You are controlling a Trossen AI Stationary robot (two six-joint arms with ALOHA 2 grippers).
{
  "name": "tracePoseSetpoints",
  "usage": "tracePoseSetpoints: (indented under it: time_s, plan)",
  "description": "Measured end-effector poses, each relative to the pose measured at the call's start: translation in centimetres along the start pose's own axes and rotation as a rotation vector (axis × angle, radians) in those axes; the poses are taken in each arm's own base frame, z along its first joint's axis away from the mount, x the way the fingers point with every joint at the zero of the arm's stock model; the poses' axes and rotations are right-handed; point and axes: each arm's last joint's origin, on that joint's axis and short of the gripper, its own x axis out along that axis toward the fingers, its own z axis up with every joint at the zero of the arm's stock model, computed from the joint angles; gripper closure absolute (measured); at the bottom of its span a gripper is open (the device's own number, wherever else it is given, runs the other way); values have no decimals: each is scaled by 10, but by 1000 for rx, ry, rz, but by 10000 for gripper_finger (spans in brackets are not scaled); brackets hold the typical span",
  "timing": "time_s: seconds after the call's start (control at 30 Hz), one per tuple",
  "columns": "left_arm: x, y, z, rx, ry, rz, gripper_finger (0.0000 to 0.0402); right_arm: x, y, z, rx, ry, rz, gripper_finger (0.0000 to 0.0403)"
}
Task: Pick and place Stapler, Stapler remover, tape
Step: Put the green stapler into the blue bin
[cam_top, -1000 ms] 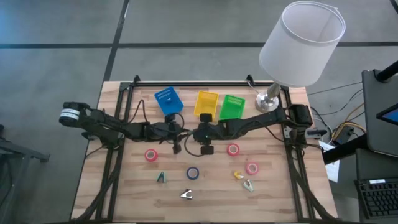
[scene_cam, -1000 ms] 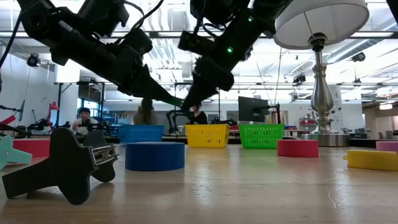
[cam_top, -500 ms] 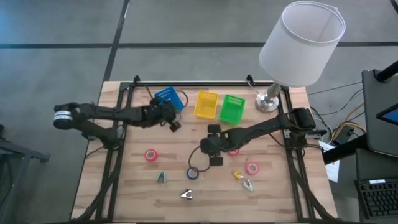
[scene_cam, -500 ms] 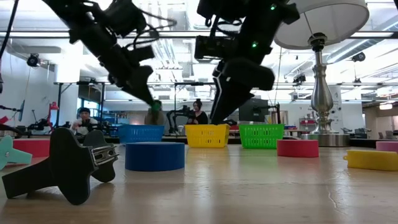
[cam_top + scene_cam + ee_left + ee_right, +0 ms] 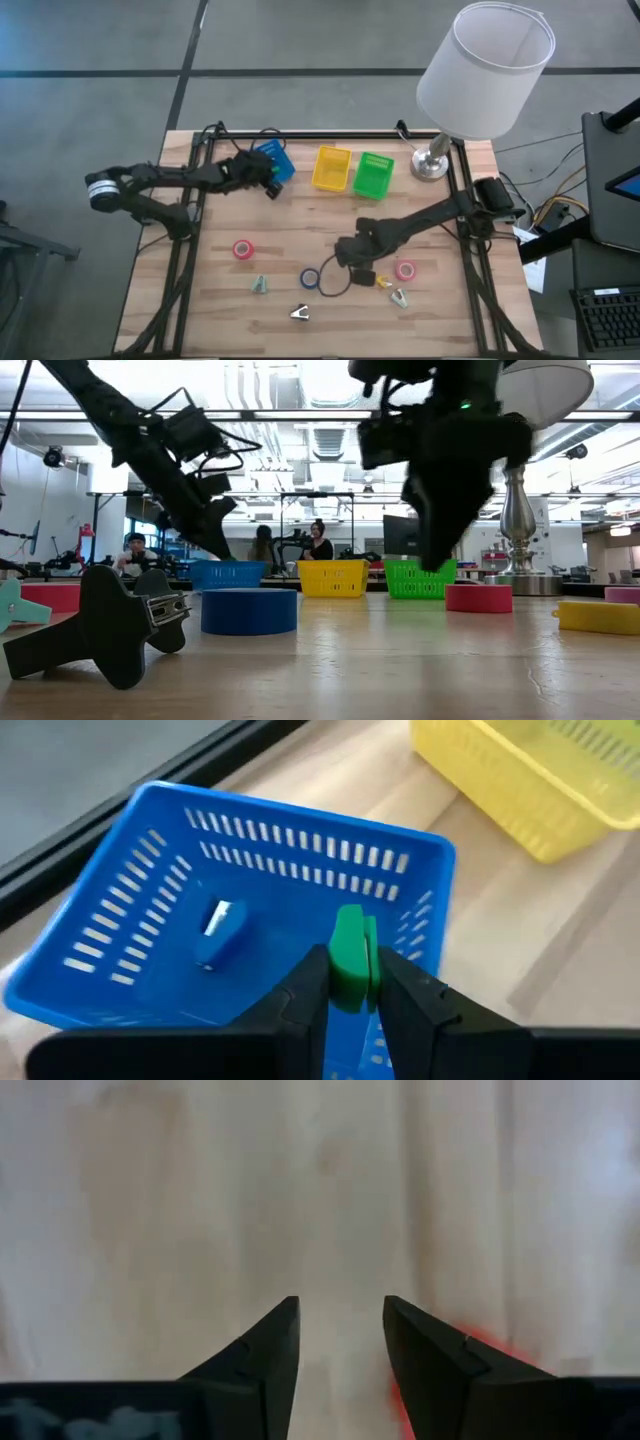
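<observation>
Stapler remover (image 5: 351, 958), green, clamped in left end effector (image 5: 350, 982), directly above blue bin (image 5: 150, 870). Right end effector (image 5: 340, 1330) fingers apart, low over counter (image 5: 200, 1200); pink tape (image 5: 405, 270) just beside it.

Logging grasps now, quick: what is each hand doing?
Left hand: closed on a small green item over the blue bin.
Right hand: open, empty.

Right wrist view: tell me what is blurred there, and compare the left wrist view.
Right wrist view: the wooden table is smeared by motion blur, a red patch beside the open right claw unidentifiable. Left wrist view: sharp, the left claw gripping a green object over the blue bin.
</observation>
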Motion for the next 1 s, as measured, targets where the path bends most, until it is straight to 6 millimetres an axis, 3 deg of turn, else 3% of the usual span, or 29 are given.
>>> tracePoseSetpoints:
  time_s: [0.27, 0.7, 1.0]
  plan:
    - [3, 12, 2, 63, 8, 23, 304, -4, 25, -24, -107, 91, -34, 273]
    - [7, 29, 8, 72, -25, -15, 278, -4, 45, -50, 15, 256, 38, 274]
    - [36, 31, 23, 105, 153, -3, 278, -5, 43, -54, 45, 295, 11, 263]
